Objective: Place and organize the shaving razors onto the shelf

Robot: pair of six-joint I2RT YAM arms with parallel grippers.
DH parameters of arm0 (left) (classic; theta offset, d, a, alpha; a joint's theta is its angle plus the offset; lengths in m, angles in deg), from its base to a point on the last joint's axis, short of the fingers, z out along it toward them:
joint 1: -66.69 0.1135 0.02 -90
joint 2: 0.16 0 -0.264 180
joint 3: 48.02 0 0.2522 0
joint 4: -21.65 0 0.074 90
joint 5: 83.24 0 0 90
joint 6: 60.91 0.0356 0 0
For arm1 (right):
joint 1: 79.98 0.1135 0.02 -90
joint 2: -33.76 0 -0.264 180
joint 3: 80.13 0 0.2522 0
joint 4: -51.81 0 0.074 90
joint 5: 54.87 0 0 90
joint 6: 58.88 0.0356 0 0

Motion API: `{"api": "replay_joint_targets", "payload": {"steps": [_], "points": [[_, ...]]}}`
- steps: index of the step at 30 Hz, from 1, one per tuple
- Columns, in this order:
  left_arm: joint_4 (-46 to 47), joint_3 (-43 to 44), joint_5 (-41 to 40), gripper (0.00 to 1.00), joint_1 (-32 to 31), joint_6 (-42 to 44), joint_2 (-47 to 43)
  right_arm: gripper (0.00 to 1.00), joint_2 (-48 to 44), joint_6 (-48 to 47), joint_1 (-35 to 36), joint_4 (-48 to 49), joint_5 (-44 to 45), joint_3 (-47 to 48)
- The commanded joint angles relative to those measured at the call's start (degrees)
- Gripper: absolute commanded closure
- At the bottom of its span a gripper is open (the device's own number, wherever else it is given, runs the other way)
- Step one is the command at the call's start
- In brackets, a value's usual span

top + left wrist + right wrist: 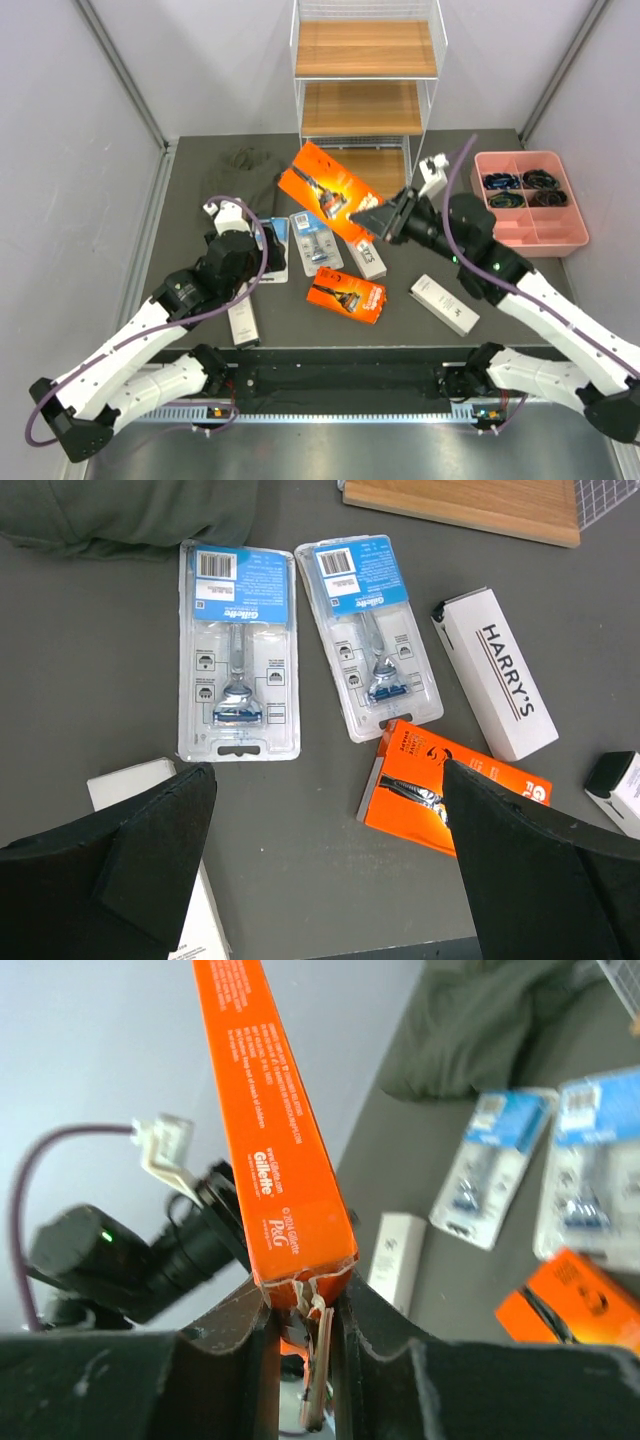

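My right gripper (372, 218) is shut on the lower end of a large flat orange razor box (325, 188), holding it tilted above the mat in front of the shelf (366, 62). In the right wrist view the fingers (240, 1335) pinch the box's torn end (270, 1140). My left gripper (325, 780) hangs open over bare mat, holding nothing. Ahead of it lie two blue blister packs (238, 650) (368, 635), a white Harry's box (497, 670) and a smaller orange box (440, 795). Two more white boxes (444, 303) (243, 320) lie near the front edge.
A pink compartmented tray (572, 232) holding dark items stands at the right. A dark green cloth (245, 170) is bunched at the back left of the mat. Grey walls close in on both sides.
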Motion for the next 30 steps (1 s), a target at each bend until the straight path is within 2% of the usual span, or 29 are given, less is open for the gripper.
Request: {"api": "replay_joint_targets", "payload": {"steps": [1, 5, 14, 21, 30], "points": [[-1.1, 5.3, 2.1, 0.01, 0.1, 1.9, 1.0, 1.00, 6.3, -2.2, -4.0, 3.9, -8.9, 12.9], [-2.2, 10.7, 4.0, 0.01, 0.1, 4.5, 6.2, 1.00, 14.9, -1.5, -6.3, 2.9, -12.2, 23.6], [-5.4, 25.7, 6.4, 0.01, 0.3, 9.6, 16.7, 1.00, 26.9, 1.8, -11.3, 0.9, -15.6, 41.8], [-5.2, 35.9, 6.9, 0.01, 0.7, 12.9, 23.0, 1.00, 33.2, 8.6, -15.9, 7.9, -14.1, 46.7], [-4.0, 42.4, 8.6, 0.01, 1.6, 14.5, 28.8, 1.00, 44.5, 14.5, -19.3, 8.8, -11.6, 58.6]]}}
